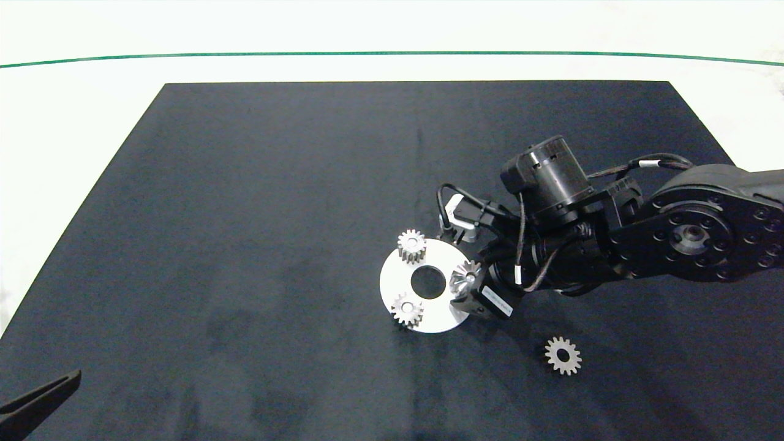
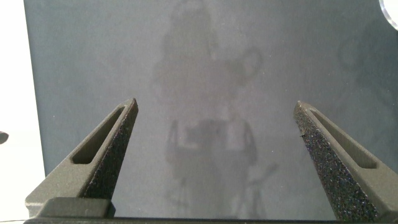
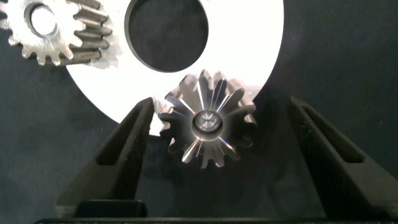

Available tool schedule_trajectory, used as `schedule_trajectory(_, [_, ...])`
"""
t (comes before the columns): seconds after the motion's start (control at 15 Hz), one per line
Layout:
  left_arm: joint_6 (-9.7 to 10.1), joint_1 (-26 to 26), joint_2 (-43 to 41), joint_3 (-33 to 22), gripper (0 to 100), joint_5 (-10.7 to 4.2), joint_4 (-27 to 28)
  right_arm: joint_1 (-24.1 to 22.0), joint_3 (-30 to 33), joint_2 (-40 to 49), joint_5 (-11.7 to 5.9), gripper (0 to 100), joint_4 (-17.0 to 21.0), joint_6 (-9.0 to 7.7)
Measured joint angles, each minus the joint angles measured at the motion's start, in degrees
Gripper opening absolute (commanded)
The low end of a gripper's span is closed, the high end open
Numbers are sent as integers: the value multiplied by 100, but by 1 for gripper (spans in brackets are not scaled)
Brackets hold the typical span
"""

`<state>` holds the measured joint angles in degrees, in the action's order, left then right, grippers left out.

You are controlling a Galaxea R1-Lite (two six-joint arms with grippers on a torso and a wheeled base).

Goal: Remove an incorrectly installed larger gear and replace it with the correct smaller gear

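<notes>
Black mat [image 1: 245,245] carries three smaller gears [image 1: 563,355], one larger gear [image 1: 465,277] between the wide right hand [image 1: 468,288].

mat [image 1: 275,214]: dark, rectangular, covers most of the table; faint smudges on its near half
table [image 1: 79,122]: white, shows past the mat's left, right and far edges
line [image 1: 392,54]: thin, green, slightly curved, runs left to right across the table beyond the mat's far edge
disc [image 1: 398,278]: white, flat, round, with a round centre hole; lies on the mat, right of centre
</notes>
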<state>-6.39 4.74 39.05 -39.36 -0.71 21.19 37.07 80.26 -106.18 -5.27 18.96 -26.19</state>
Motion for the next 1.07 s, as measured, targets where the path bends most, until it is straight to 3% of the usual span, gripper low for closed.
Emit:
schedule_trajectory(0.8, [0,7,-27,34,100,-4,-2,66,27,-96,-79,56,0,-11])
schedule_trajectory(1.07, [0,2,-38,34,100,-13,-5,110,39,-112,-84,49,-13,-178])
